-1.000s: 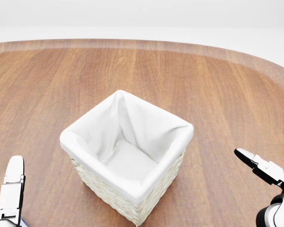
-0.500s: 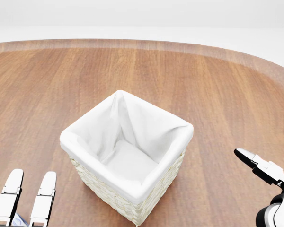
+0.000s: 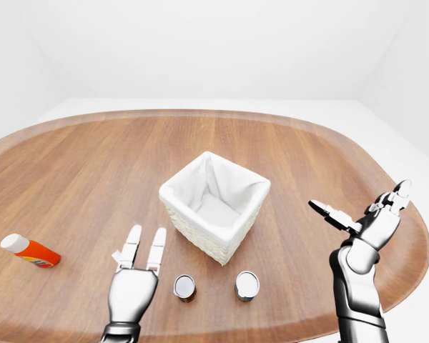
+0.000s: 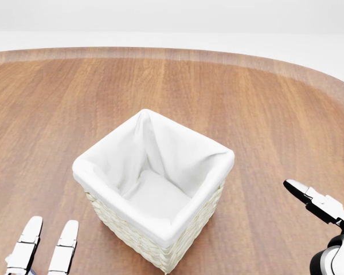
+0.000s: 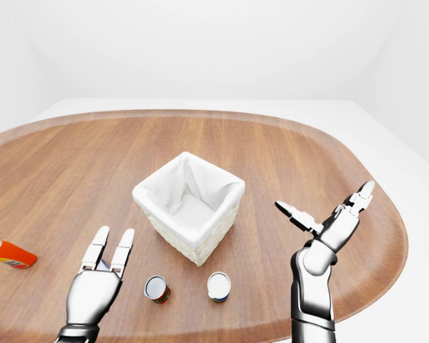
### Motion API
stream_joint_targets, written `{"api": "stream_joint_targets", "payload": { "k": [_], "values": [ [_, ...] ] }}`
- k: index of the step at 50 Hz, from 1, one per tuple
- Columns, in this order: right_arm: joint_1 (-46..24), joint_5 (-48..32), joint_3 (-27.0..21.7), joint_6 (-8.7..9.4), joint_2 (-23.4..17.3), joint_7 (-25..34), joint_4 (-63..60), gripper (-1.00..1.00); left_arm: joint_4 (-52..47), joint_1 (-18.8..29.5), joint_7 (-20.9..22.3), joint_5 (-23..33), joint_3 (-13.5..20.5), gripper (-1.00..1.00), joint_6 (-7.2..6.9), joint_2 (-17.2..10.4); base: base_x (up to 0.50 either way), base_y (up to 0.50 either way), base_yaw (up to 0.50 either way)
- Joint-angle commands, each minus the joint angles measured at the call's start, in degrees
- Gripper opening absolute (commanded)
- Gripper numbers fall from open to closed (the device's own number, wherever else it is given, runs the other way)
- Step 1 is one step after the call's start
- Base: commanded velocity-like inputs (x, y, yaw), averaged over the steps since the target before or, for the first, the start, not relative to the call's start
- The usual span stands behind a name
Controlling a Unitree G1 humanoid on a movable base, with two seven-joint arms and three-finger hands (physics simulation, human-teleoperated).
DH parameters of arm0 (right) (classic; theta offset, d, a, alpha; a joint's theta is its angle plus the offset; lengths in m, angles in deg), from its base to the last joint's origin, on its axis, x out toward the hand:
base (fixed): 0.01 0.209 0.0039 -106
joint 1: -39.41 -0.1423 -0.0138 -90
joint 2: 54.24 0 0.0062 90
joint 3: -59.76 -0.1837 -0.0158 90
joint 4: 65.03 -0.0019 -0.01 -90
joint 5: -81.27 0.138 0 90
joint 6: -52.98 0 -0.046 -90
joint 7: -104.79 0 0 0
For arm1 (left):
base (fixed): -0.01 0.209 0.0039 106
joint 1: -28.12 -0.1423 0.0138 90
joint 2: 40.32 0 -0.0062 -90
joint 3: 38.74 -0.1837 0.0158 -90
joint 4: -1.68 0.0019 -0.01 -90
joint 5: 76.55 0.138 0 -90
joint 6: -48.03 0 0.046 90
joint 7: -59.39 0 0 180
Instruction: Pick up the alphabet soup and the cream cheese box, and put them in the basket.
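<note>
The basket (image 3: 214, 206), woven pale wicker with a white cloth liner, stands near the middle of the wooden table (image 3: 93, 164), turned so one corner faces the bottom of the left-eye view. Nothing shows inside it.

Two cans stand upright just below the basket in the left-eye view, their silver lids up. The left can (image 3: 184, 287) shows a red band at its base; the right can (image 3: 247, 285) looks grey. Which one is the alphabet soup cannot be told from the labels at this size. No cream cheese box can be made out.

The left hand (image 3: 134, 282) hovers palm down over the table, its fingers (image 3: 156, 248) straight and spread, holding nothing. It lies just left of the left can and below the basket's left corner, apart from both. The right hand (image 3: 368, 221) is raised at the right of the view, well apart from the cans and the basket, fingers splayed wide and empty.

An orange bottle with a white cap (image 3: 30, 251) lies on its side near the table's left edge.

The table is an oval of brown wood grain, set in a plain white room.
</note>
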Motion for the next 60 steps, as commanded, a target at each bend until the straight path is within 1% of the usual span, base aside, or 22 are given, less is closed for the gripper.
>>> {"api": "stream_joint_targets", "payload": {
  "k": [1, 2, 9, 12, 14, 24, 31, 43, 44, 45, 48, 49, 51, 52, 56, 58, 60],
  "values": [
    [0.0, 0.05, -0.04, 0.0, 0.0, 0.0, 0.21, 1.0, 3.4, 0.86, 0.0, -1.68, -0.78, 1.0, 0.0, -0.85, 0.0, 0.0, 0.0],
    [-0.06, 0.04, -0.04, 0.0, -0.02, 0.0, 0.34, 1.0, 4.91, 1.6, 0.0, -1.79, -0.59, 1.0, 0.0, -0.96, 0.0, 0.0, 0.0],
    [0.06, 0.07, 0.0, 0.0, -0.01, 0.0, -0.16, 1.0, 6.98, 1.88, 0.0, -1.97, -0.77, 1.0, 0.0, -1.22, 0.0, 0.0, 0.0],
    [-0.04, 0.02, -0.02, 0.0, -0.02, 0.0, 0.3, 1.0, 10.16, 3.35, 0.0, -1.88, -0.81, 1.0, 0.0, -1.47, 0.0, 0.0, 0.0],
    [-0.04, 0.04, -0.02, 0.0, -0.03, 0.0, 0.36, 1.0, 10.08, 3.38, 0.0, -2.79, -0.72, 1.0, 0.0, -1.49, 0.0, 0.0, 0.0],
    [-0.14, 0.12, -0.02, 0.0, -0.13, 0.0, 0.56, 1.0, 12.51, 3.88, 0.0, -3.9, -0.82, 1.0, 0.0, -1.74, 0.0, 0.0, 0.0],
    [0.06, 0.04, -0.05, 0.0, -0.01, 0.0, -0.17, 1.0, 13.51, 4.46, 0.0, -5.02, -0.59, 1.0, -0.28, -1.91, 0.0, 0.0, 0.0],
    [-0.13, -0.01, 0.02, 0.0, -0.05, 0.0, 0.38, 1.0, 16.14, 5.58, 0.0, -7.38, 0.82, 1.0, -1.45, -2.15, 0.0, 0.0, 0.0],
    [-0.09, 0.0, 0.01, 0.0, -0.05, 0.0, 0.26, 1.0, 16.24, 5.89, 0.0, -7.19, 0.98, 1.0, -1.87, -2.09, 0.0, 0.0, 0.0],
    [-0.09, 0.0, 0.01, 0.0, -0.05, 0.0, 0.22, 1.0, 16.47, 5.97, 0.0, -7.39, 0.99, 1.0, -1.79, -2.08, 0.0, 0.0, 0.0],
    [-0.13, -0.07, 0.05, 0.0, -0.03, 0.0, 0.16, 1.0, 16.23, 6.07, 0.0, -7.9, 1.35, 1.0, -2.29, -1.99, 0.0, 0.0, 0.0],
    [-0.1, -0.07, 0.04, 0.0, -0.03, 0.0, 0.09, 1.0, 16.55, 6.21, 0.0, -8.1, 1.44, 1.0, -2.3, -1.95, 0.0, 0.0, 0.0],
    [-0.04, -0.01, -0.01, 0.0, -0.03, 0.0, 0.06, 1.0, 15.23, 5.58, 0.0, -9.0, 1.61, 1.0, -1.78, -1.77, 0.0, 0.0, 0.0],
    [-0.14, -0.08, 0.02, 0.0, -0.06, 0.0, 0.38, 1.0, 15.54, 5.96, 0.0, -8.53, 1.59, 1.0, -2.01, -1.82, 0.0, 0.0, 0.0],
    [0.05, -0.03, -0.01, 0.0, 0.01, 0.0, -0.25, 1.0, 17.18, 6.75, 0.0, -8.85, 1.96, 1.0, -2.22, -1.95, 0.0, 0.0, 0.0],
    [-0.03, -0.03, -0.04, 0.0, -0.02, 0.0, 0.1, 1.0, 16.25, 6.34, 0.0, -9.18, 2.21, 1.0, -2.25, -1.93, 0.0, 0.0, 0.0],
    [-0.11, -0.05, -0.05, 0.0, -0.05, 0.0, 0.34, 1.0, 15.47, 6.1, 0.0, -9.94, 2.48, 1.0, -1.62, -1.88, 0.0, 0.0, 0.0]
  ]
}}
